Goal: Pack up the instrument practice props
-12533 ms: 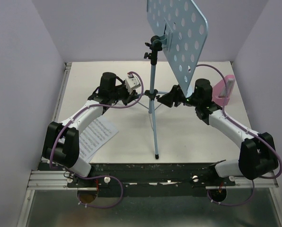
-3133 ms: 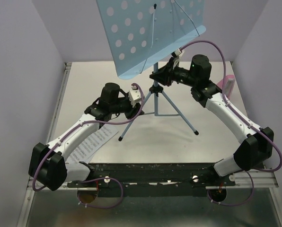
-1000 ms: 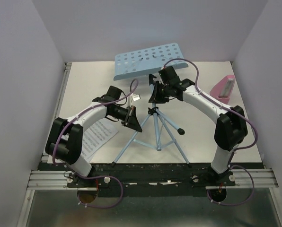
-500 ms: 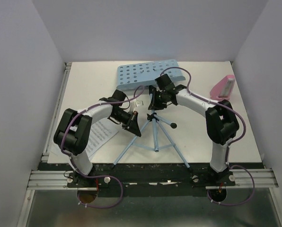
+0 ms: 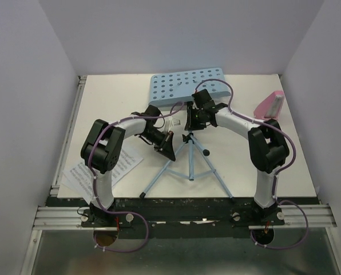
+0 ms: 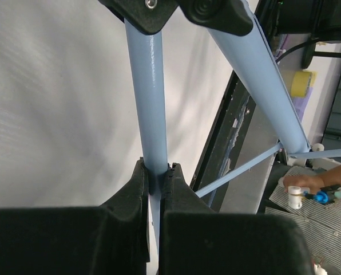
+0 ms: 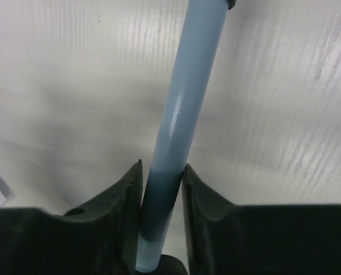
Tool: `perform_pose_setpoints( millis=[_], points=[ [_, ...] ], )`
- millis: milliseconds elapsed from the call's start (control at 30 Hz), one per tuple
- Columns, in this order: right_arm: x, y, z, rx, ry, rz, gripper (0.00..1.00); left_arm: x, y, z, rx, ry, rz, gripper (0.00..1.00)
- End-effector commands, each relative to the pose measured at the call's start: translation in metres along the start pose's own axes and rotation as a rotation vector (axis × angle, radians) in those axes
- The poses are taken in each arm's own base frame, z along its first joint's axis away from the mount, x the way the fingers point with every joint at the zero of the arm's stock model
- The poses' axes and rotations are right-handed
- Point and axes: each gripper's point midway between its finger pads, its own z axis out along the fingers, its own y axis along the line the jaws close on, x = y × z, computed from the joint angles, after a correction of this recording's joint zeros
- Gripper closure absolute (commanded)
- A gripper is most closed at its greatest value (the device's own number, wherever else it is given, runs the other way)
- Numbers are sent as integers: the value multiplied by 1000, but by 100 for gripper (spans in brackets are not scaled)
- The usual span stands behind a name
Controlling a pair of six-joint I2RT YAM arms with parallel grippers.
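Print on the sheet-music pages [image 5: 76, 173] is unreadably small. Both arms fold inward (elbows high): left hand [image 6: 158, 179] clenches a music stand [image 5: 187, 83] leg, right hand [image 7: 162, 172] grasps its pole.

The music stand [image 5: 182, 86] is coloured light blue, its desk dotted with holes; the far-right metronome [image 5: 269, 106] is pink; the near-left sheet-music pages [image 5: 79, 173] are printed black on white.
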Motion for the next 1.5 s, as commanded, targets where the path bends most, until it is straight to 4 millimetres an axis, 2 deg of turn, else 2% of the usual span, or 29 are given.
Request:
perform_pose_setpoints(
  millis=[0,100,200,300,400,467,667,933,1200,1267,1367,1467],
  points=[
    [-51,23,-27,-169,-182,-267,55,-46,-7,-18,25,-134,287,100],
    [-69,31,-60,-238,-231,-301,42,-43,2,-25,10,-147,281,100],
    [-80,34,-90,-273,-275,-318,34,-37,6,-25,-3,-143,290,100],
    [-76,30,-111,-286,-270,-339,31,-33,8,-24,-3,-135,285,100],
    [-53,27,-130,-325,-226,-339,30,-35,9,-25,-7,-128,297,100],
    [-37,31,-146,-383,-213,-346,26,-37,9,-25,-8,-126,297,100],
    [16,67,-187,-711,-124,-399,20,-37,8,-24,-7,-123,293,100],
    [24,67,-203,-726,-110,-456,14,-33,4,-18,-6,-104,303,100],
    [30,71,-236,-771,-105,-614,11,-28,1,-14,3,-103,293,100],
    [27,62,-236,-713,-161,-725,11,-26,0,-12,12,-100,286,100],
    [20,36,-223,-571,-220,-867,11,-24,-5,-11,30,-97,285,100],
    [29,18,-212,-575,-249,-996,12,-22,-10,-12,46,-87,278,100]
  ],
)
